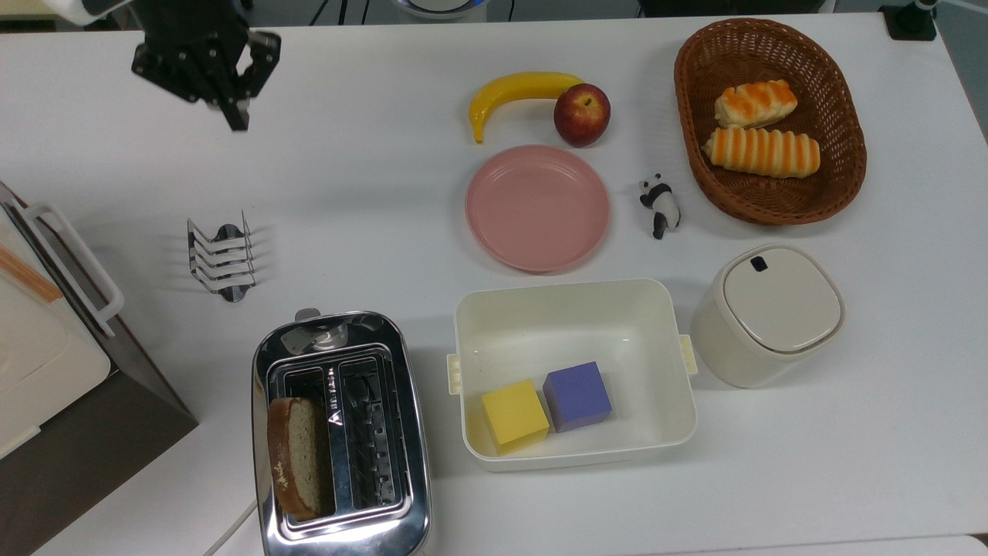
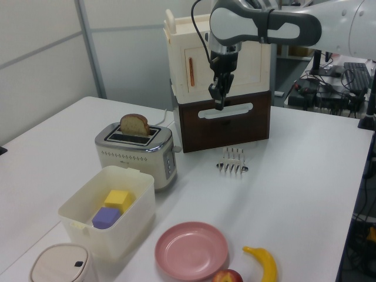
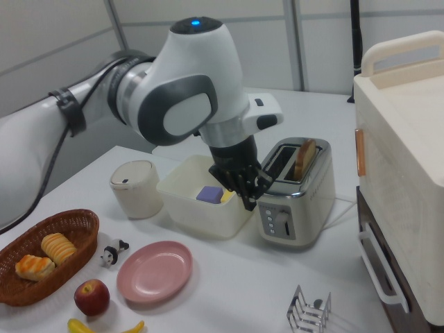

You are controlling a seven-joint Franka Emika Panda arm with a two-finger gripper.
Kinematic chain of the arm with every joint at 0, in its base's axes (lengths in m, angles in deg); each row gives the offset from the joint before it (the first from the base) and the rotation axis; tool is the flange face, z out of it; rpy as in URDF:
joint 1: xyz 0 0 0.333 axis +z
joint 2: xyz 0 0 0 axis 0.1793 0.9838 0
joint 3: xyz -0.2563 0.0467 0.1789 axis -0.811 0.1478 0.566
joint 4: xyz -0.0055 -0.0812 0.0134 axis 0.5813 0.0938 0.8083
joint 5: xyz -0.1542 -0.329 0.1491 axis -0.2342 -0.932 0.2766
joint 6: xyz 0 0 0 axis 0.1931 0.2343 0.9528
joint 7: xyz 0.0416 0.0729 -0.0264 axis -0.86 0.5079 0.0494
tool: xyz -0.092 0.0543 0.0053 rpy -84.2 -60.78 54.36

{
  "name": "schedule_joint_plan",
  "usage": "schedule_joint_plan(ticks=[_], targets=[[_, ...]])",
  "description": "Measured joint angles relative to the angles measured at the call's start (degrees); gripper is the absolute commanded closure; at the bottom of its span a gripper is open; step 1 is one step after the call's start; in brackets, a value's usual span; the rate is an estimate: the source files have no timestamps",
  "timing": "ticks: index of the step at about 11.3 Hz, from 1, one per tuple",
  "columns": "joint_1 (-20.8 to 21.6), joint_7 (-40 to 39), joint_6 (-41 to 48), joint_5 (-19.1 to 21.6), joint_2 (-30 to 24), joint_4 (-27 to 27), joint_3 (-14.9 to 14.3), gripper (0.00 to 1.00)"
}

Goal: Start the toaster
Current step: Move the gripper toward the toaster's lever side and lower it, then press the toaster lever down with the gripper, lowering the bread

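Observation:
The chrome two-slot toaster (image 1: 340, 336) stands near the top view's bottom edge, left of centre, with a slice of bread (image 1: 295, 455) standing up in its left slot. Its small lever knob (image 1: 307, 315) sticks out at the end facing the toast rack. The toaster also appears in the left view (image 2: 132, 155) and in the right view (image 3: 305, 198). My gripper (image 1: 238, 120) hangs shut and empty well above the table at the top view's upper left, far from the toaster. In the left view the gripper (image 2: 219, 104) is in front of the box appliance.
A wire toast rack (image 1: 222, 259) stands between gripper and toaster. The brown-and-cream box appliance (image 1: 46, 371) fills the top view's left edge. A cream bin (image 1: 575, 297) with two cubes sits right of the toaster. Beyond are a pink plate (image 1: 536, 207), banana, apple, basket and lidded container (image 1: 772, 313).

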Motion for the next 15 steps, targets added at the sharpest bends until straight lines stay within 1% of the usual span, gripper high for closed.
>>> schedule_joint_plan(ticks=[2,5,8,12,15], targets=[[0.5,0.0,-5.5,1.0,2.3,0.2,0.1,1.00],[3.0,1.8,-14.0,1.0,7.2,0.6,0.2,1.00],[3.9,1.9,-15.8,1.0,9.8,0.6,0.4,1.00],[3.9,1.9,-22.6,1.0,13.2,0.8,1.7,1.00],[3.9,1.9,-23.3,1.0,14.5,0.8,2.0,1.00]])
